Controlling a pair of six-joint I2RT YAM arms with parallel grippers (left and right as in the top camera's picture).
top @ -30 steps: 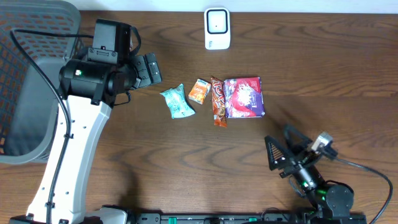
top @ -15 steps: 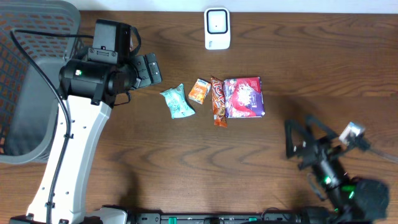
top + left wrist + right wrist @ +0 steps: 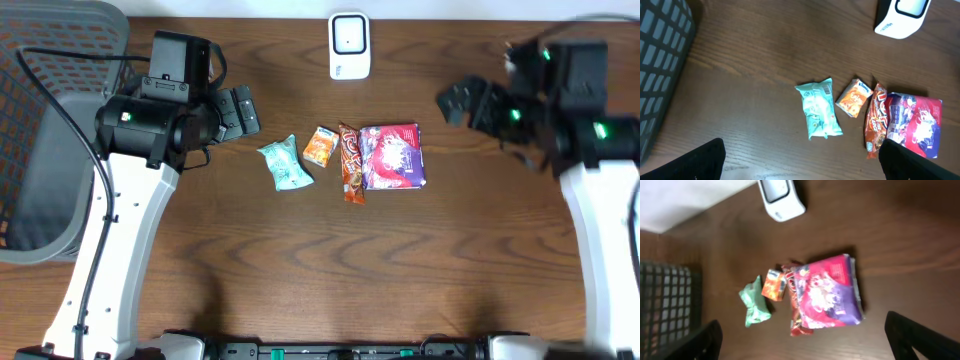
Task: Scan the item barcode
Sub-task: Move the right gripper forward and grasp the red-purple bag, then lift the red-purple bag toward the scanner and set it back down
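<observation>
Overhead, you see the left hand [image 3: 240,110] and right hand [image 3: 468,103] spread wide and empty, well apart from four items on the brown wooden surface [image 3: 300,280]: teal crinkled packet [image 3: 285,163], small orange packet [image 3: 320,146], red-brown bar wrapper [image 3: 350,162], pink-purple foil bag [image 3: 393,156]. Their lettering is unreadable. The white plastic scanner [image 3: 349,45] stands beyond them, cropped in both wrist views, whole in the overhead.

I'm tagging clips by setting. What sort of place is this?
Probably a mock shop checkout: a white barcode scanner, a row of snack packets, and a grey mesh basket.
</observation>
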